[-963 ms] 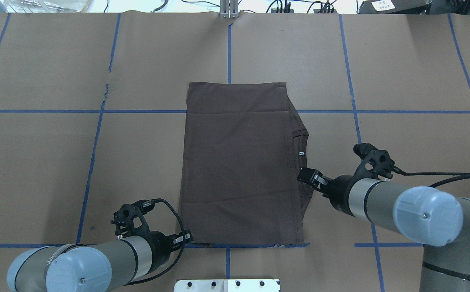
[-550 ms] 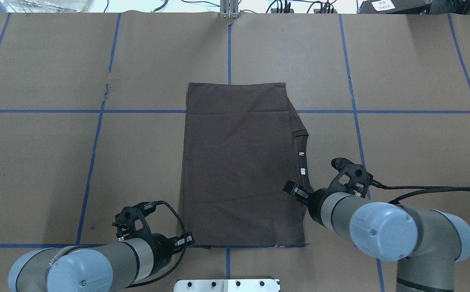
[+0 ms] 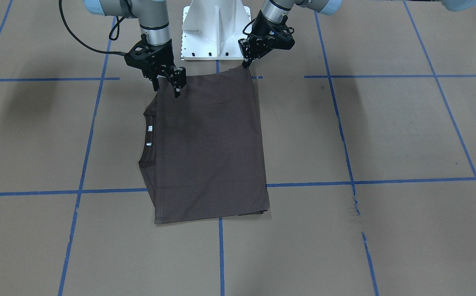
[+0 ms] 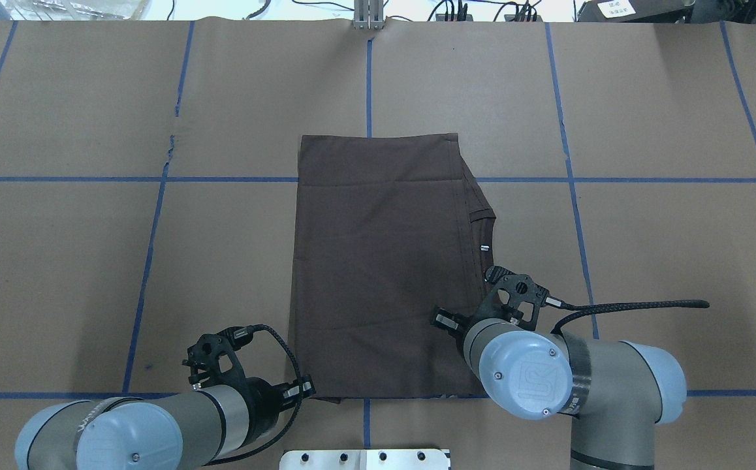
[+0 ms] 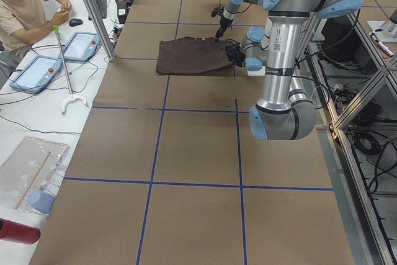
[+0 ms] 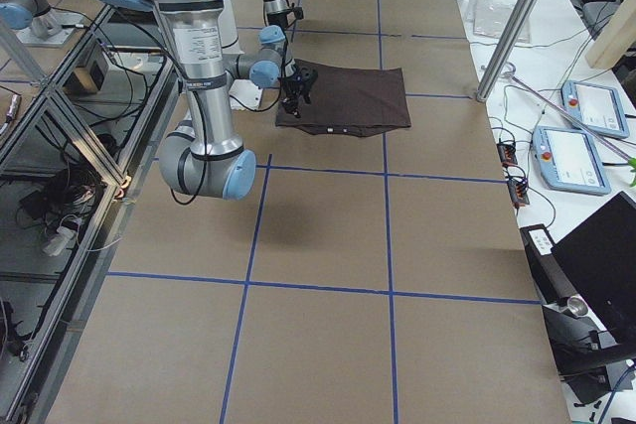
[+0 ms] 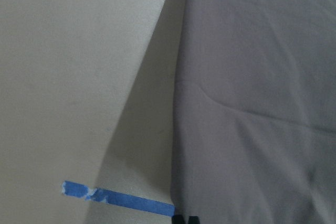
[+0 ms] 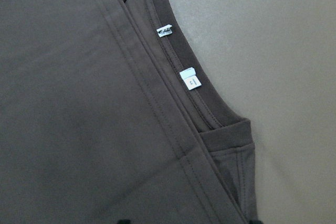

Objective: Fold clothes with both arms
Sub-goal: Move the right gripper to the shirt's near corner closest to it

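A brown-papered desk [image 4: 58,261] gridded in blue tape [image 4: 221,179] carries a dark brown T-shirt [image 4: 384,261] folded into a rectangle at its centre, its near edge on the tape line closest to the robot, its collar edge facing the robot's right, and broad squares of paper reaching away on either side. The left arm [image 4: 130,431] sets its end effector [image 3: 247,63] narrowly pinched on the T-shirt's near left corner, while the right arm [image 4: 580,385] holds its end effector [image 3: 166,87] spread wide over the near right corner. 2 small white labels [image 8: 188,76] show inside the collar.
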